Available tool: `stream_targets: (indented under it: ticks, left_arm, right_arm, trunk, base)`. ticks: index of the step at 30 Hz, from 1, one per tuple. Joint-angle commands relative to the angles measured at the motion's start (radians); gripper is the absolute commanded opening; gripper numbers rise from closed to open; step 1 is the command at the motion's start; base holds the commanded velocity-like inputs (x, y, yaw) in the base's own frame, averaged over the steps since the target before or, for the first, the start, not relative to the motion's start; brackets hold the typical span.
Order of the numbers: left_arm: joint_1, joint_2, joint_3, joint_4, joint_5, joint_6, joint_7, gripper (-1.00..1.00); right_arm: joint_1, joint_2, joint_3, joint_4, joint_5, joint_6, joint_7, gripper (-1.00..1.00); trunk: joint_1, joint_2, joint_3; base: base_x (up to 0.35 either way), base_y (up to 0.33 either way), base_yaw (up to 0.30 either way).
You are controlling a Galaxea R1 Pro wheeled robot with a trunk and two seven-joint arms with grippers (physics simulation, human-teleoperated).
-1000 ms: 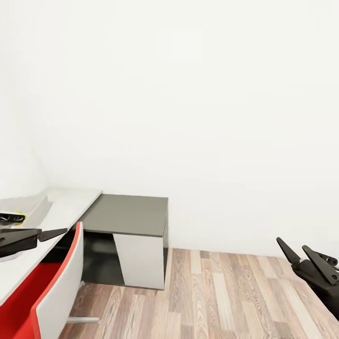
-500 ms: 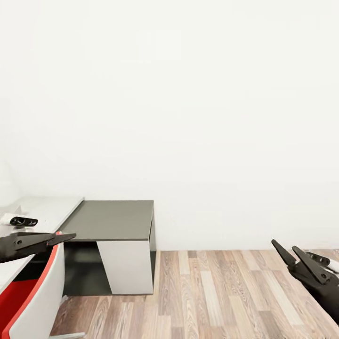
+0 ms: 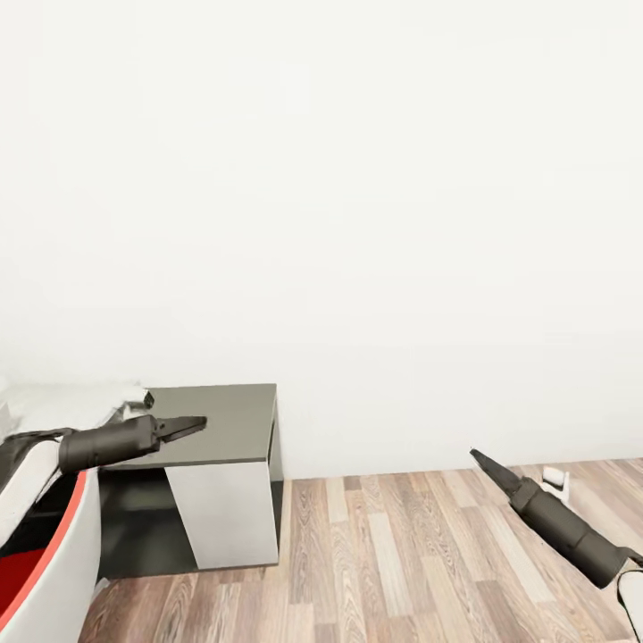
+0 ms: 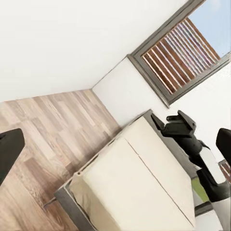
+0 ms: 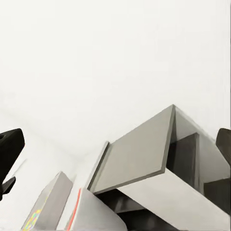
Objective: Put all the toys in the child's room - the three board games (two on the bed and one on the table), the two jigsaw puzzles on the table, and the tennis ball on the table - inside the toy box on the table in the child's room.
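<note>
The table's point(image 3: 228, 420) dark grey lower section stands against the white wall at the left, with its light grey top point(image 3: 62, 404) further left. My left gripper point(image 3: 189, 425) hovers open over the dark section, holding nothing. My right gripper point(image 3: 482, 462) is open and empty above the wood floor at the right. In the right wrist view, the toy box point(image 5: 50, 199) shows a sloping grey wall with something multicoloured point(image 5: 31, 219) inside; I cannot tell which toy. The left wrist view looks at the bed point(image 4: 139, 187), its beige mattress bare where visible.
A red and white chair point(image 3: 40, 554) stands close at the lower left, in front of the table. Wood-plank floor point(image 3: 384, 554) stretches open to the right. The small white object point(image 3: 554, 476) near the wall's foot is part of my right arm. A window with slatted blinds point(image 4: 183, 53) is beyond the bed.
The head view has swung right, so table and chair slid left and the toy box left it. Both arms have stretched forward, and their grippers point inward, towards each other.
</note>
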Motion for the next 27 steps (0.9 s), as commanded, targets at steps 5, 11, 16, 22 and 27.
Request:
stream_targets:
  ticks: [5,11,16,22,27]
  left_arm:
    - [-0.121,-0.054,-0.111,0.133,-0.006,0.004,0.144,1.00]
    - [-0.206,-0.101,-0.227,0.365,-0.010,-0.001,0.322,1.00]
    - [-0.213,-0.156,-0.322,0.473,-0.011,-0.007,0.450,1.00]
    - [-0.150,-0.182,-0.388,0.534,-0.013,-0.063,0.514,1.00]
    - [-0.125,-0.184,-0.399,0.542,-0.008,-0.147,0.517,1.00]
  right_arm:
    - [-0.124,-0.001,0.066,0.040,0.001,0.064,-0.252,1.00]
    - [-0.238,0.003,0.190,0.212,0.004,0.154,-0.640,1.00]
    - [-0.252,0.003,0.279,0.300,0.008,0.164,-0.825,1.00]
    - [-0.228,0.002,0.343,0.329,0.007,0.151,-0.879,1.00]
    - [-0.212,0.002,0.368,0.330,0.007,0.143,-0.887,1.00]
  trunk:
    - [0.000,-0.003,-0.002]
    - [0.000,-0.003,-0.002]
    - [0.000,-0.003,-0.002]
    - [0.000,-0.003,-0.002]
    - [0.000,-0.003,-0.002]
  base:
    - [0.000,0.000,-0.008]
    - [0.000,0.000,-0.001]
    - [0.000,0.000,0.000]
    - [0.000,0.000,0.000]
    - [-0.108,0.000,0.000]
